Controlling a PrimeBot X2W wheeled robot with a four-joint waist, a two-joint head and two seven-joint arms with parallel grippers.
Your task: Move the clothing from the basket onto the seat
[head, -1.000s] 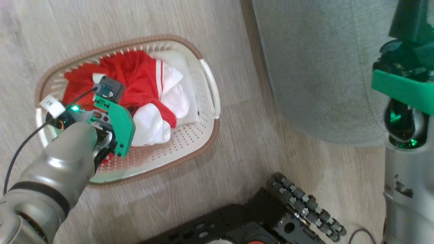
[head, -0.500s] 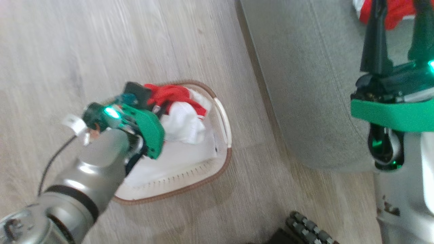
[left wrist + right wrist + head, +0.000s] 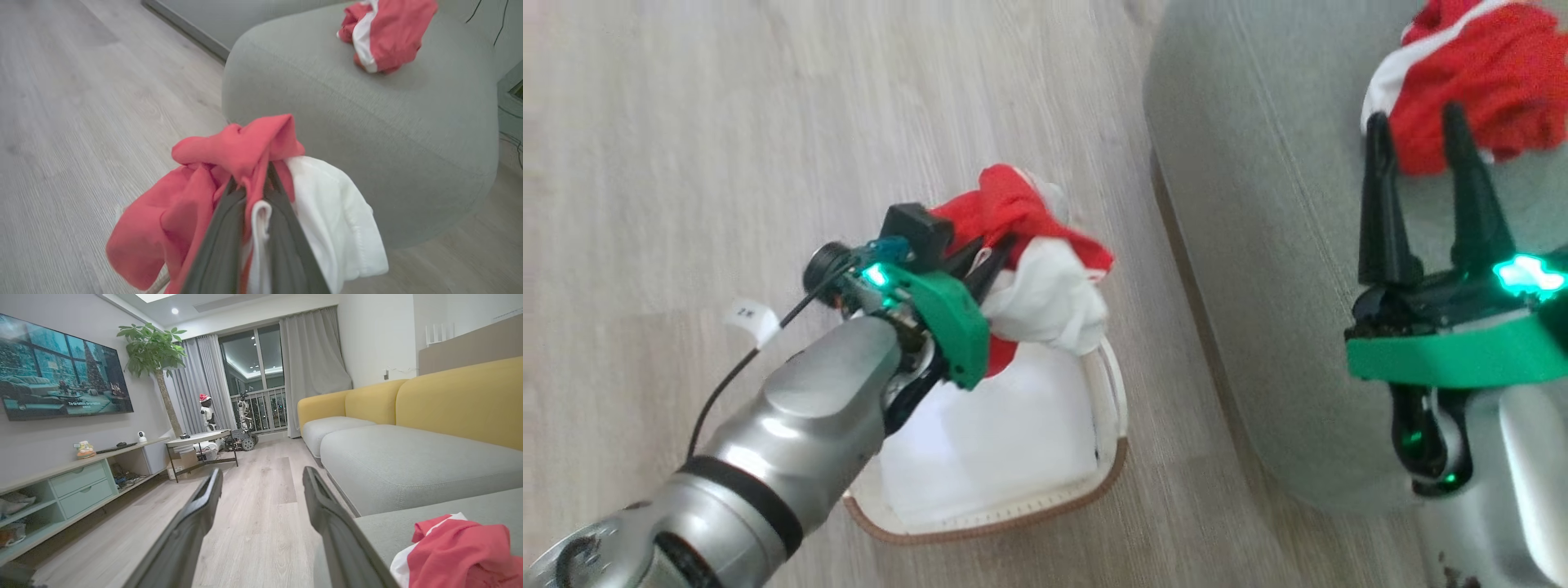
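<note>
Clothing (image 3: 1033, 224) thinly pinched in my left jaws dangles over the basket (image 3: 1013, 527) and may slip out short of the seat (image 3: 1258, 286); right jaws gape empty.

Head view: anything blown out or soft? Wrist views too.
Head view: the basket interior is blown out white, perforations mostly lost. Left wrist view: held clothing looks soft, red washed to pink. Right wrist view: near fingers blurred, room sharp.
</note>
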